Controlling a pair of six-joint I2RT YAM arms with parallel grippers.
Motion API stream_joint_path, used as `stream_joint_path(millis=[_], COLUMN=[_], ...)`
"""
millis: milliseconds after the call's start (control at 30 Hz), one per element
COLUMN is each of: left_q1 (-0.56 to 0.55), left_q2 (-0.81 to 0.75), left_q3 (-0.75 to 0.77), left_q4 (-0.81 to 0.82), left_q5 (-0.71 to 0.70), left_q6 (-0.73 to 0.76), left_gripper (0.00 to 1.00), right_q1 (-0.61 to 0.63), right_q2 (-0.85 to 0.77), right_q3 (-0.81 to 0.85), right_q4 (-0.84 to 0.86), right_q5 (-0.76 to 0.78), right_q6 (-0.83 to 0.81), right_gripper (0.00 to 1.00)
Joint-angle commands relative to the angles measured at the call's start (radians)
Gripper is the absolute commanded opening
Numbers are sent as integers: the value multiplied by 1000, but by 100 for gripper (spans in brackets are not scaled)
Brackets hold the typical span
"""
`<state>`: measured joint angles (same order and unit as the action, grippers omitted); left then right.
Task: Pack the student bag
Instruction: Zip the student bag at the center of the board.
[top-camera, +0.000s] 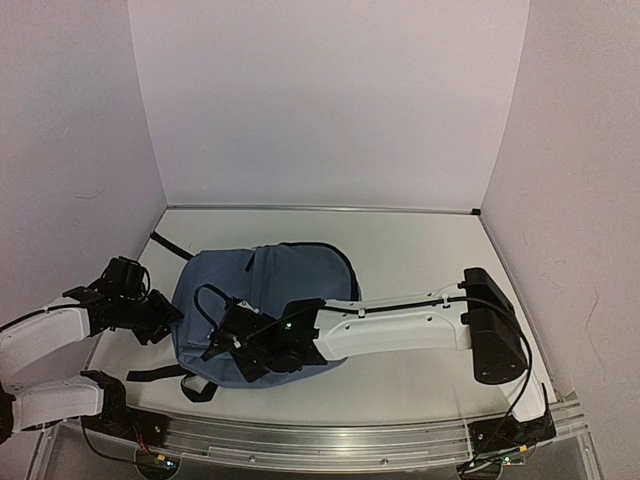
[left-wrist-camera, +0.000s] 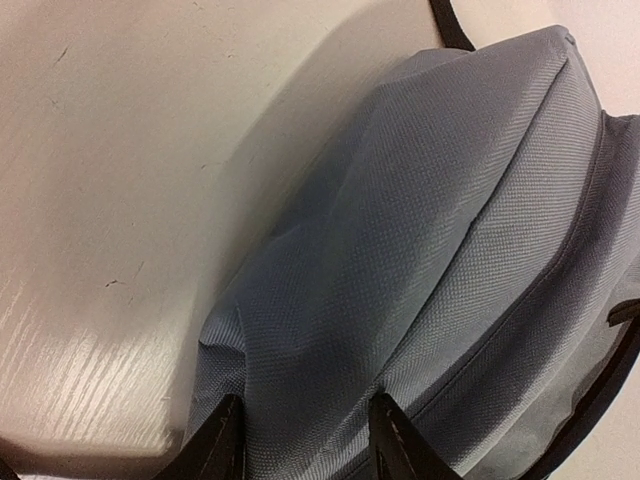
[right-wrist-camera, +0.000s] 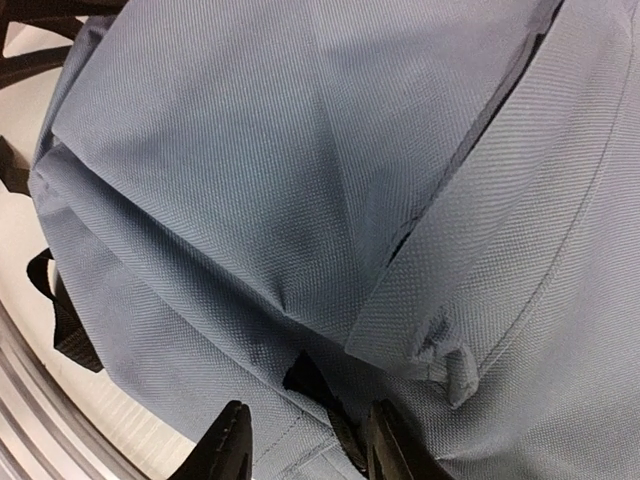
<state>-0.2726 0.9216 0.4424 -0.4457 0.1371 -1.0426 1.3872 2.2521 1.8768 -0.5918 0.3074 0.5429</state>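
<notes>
one student bag (top-camera: 270, 290) lies flat on the table (top-camera: 420, 250), left of centre, straps trailing off its left side. two arms: the right arm (top-camera: 400, 330) reaches leftward across the bag, its right gripper (right-wrist-camera: 300, 440) over the fabric with fingers parted, pinching nothing. the left gripper (left-wrist-camera: 300, 440) sits at the bag's left edge, fingers also apart against the cloth.

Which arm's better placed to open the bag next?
Right, likely. Right gripper sits over the student bag at a flap seam; left gripper only meets its side panel.
</notes>
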Motion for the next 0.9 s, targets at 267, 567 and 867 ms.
stream_joint_path(millis=[267, 567, 867], left_q1=[7, 7, 25], left_q2=[16, 18, 49], left_q3=[-4, -1, 21], left_q4=[34, 34, 45], left_q5=[-6, -11, -22], left_q6=[7, 17, 47], left_gripper=[20, 0, 0], right_q1=[3, 3, 3], right_q2=[63, 17, -90], right_q3=[87, 61, -18], right_q4=[-54, -63, -62], right_q5=[117, 148, 189], right_q6=[-2, 34, 109], right_gripper=[26, 0, 0])
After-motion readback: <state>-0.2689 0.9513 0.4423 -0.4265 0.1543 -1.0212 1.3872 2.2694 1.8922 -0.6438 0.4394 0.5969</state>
